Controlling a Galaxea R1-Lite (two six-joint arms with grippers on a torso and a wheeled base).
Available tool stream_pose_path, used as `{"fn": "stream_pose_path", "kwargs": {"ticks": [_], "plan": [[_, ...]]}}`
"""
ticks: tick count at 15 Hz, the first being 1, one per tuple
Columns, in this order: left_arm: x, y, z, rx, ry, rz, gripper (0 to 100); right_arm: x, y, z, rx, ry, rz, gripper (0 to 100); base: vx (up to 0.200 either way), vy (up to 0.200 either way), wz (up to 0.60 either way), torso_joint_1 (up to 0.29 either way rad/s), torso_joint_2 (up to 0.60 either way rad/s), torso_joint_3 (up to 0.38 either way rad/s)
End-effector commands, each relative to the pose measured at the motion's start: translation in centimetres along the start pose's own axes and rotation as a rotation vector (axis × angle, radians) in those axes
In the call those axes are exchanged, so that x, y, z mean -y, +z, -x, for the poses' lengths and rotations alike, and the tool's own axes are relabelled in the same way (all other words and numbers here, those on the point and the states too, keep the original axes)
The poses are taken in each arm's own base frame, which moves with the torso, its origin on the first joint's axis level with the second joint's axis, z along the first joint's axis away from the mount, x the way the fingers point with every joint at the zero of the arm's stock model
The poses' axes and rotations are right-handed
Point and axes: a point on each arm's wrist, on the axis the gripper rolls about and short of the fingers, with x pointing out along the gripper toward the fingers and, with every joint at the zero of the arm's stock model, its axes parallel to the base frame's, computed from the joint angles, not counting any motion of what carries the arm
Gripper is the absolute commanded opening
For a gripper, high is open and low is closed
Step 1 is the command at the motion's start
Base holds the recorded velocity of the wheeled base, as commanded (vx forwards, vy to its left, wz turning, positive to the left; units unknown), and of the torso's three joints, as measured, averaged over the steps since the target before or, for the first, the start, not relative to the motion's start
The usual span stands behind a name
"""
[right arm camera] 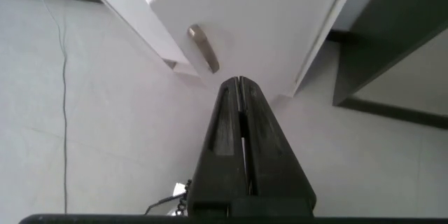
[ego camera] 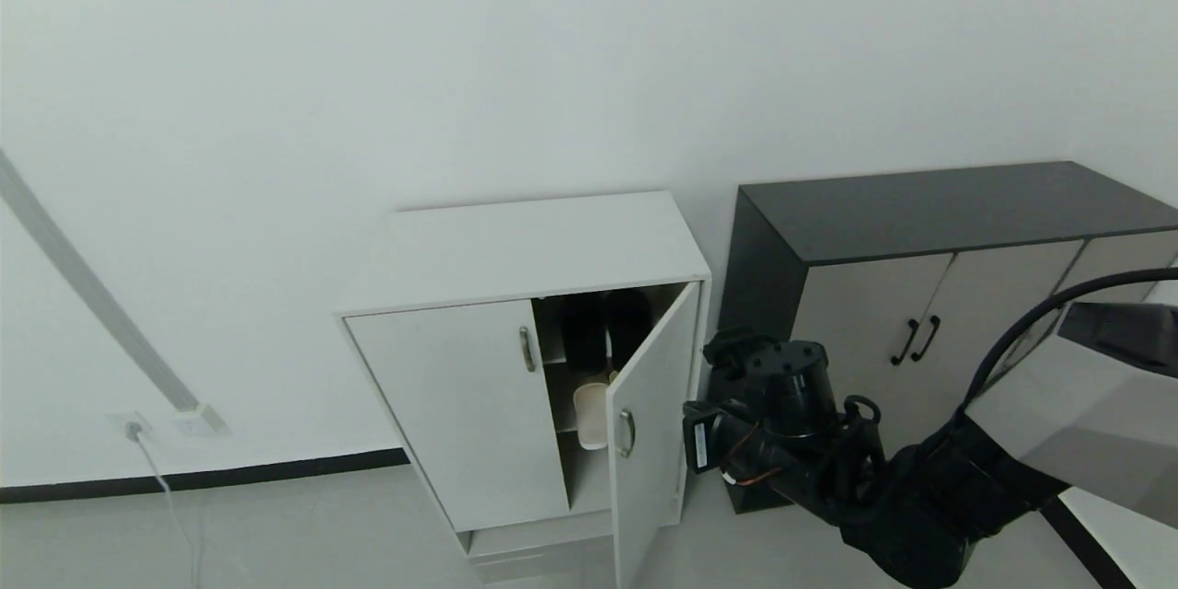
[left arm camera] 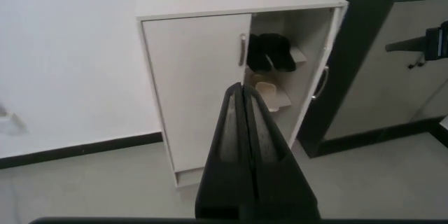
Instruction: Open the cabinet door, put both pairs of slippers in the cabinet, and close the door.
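Note:
The white cabinet (ego camera: 534, 244) stands against the wall with its left door (ego camera: 469, 414) closed and its right door (ego camera: 649, 451) swung partly open. Inside, black slippers (ego camera: 603, 327) rest on the upper shelf and beige slippers (ego camera: 591, 414) on the shelf below. The left wrist view shows both pairs too, black slippers (left arm camera: 271, 50) above beige slippers (left arm camera: 269, 94). My left gripper (left arm camera: 243, 91) is shut and empty, held back from the cabinet front. My right gripper (right arm camera: 240, 82) is shut and empty, close to the open door's outer face just below its handle (right arm camera: 203, 47).
A dark cabinet (ego camera: 920, 212) with grey doors stands right beside the white one, behind my right arm (ego camera: 791, 442). A wall socket with a cable (ego camera: 133, 430) is at the lower left. Bare floor (ego camera: 276, 534) lies in front of the cabinet.

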Motion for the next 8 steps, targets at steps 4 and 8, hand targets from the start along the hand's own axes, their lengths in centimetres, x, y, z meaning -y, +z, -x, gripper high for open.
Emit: {"fn": "stream_pose_path", "kwargs": {"ticks": [4,8], "plan": [[0.0,0.01,-0.01,0.0,0.002,0.001,0,0.2,-0.97,-0.23,-0.005,0.015,0.023,0,0.0,0.0,0.45,0.004,0.0,-0.001],[0.0,-0.01,-0.01,-0.001,0.002,0.001,0,0.34,-0.82,-0.34,0.026,0.009,0.028,0,0.0,0.0,0.0,0.0,0.0,0.0]]}}
